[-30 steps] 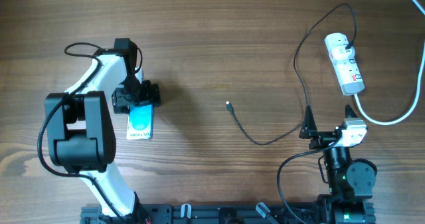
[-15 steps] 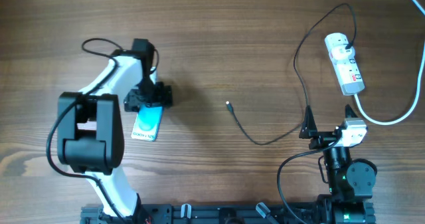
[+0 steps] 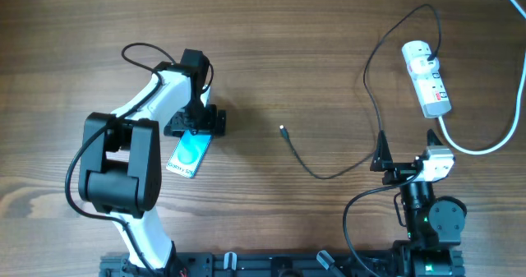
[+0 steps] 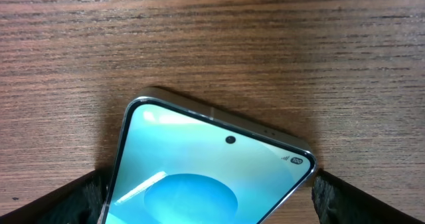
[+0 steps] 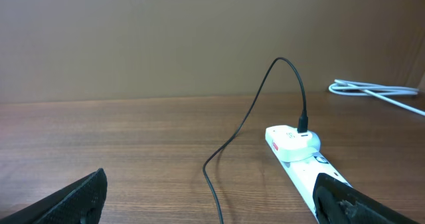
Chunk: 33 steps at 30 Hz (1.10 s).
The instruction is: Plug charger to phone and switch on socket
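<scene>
The phone (image 3: 187, 155), with a teal-blue screen, lies slanted on the wooden table, and its upper end sits between the fingers of my left gripper (image 3: 195, 133). In the left wrist view the phone (image 4: 206, 164) fills the gap between both fingers of that gripper (image 4: 209, 207). The charger's black cable (image 3: 329, 174) runs from its silvery plug tip (image 3: 282, 130) at mid-table to the white adapter (image 3: 424, 61), which is plugged into the socket (image 3: 431, 88). My right gripper (image 3: 384, 157) is open and empty, near the cable. The right wrist view shows the adapter (image 5: 292, 139) and the socket (image 5: 312, 177).
A thick white cord (image 3: 485, 145) loops from the socket along the right edge of the table; it also shows in the right wrist view (image 5: 372, 90). The arm bases stand at the front edge.
My left gripper has moved to the right with the phone in it, and the phone has turned to a slant. The right arm, cable and socket have not moved.
</scene>
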Tool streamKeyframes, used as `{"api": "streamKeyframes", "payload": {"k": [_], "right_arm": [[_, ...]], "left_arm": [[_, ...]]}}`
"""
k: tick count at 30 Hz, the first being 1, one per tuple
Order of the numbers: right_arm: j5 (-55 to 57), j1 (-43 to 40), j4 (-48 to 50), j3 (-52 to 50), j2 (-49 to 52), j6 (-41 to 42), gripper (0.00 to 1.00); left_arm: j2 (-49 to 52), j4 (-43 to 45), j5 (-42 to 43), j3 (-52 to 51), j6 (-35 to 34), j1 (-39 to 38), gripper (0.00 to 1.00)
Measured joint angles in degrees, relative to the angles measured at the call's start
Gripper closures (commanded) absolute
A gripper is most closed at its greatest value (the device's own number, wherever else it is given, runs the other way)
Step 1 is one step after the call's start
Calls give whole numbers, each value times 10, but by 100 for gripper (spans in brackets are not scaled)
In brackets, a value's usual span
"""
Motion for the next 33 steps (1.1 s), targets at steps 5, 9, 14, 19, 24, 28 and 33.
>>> {"api": "streamKeyframes", "payload": {"k": [5,9,14,19,24,28,33], "right_arm": [[0,0,0,0,0,0,0],[0,0,0,0,0,0,0],[0,0,0,0,0,0,0],[0,0,0,0,0,0,0],[0,0,0,0,0,0,0],[0,0,0,0,0,0,0],[0,0,0,0,0,0,0]], "left_arm": [[0,0,-1,0,3,-1,0],[-23,16,-4,-17,9,-3,0],[-54,25,2,-49,19,-11,6],[-112,96,13,-121,20,-12,0],[-158,167,9,-188,24,-12,0],[-173,189,2,-209,28,-13,14],[-174,211,-12,-215,29,-13,20]]}}
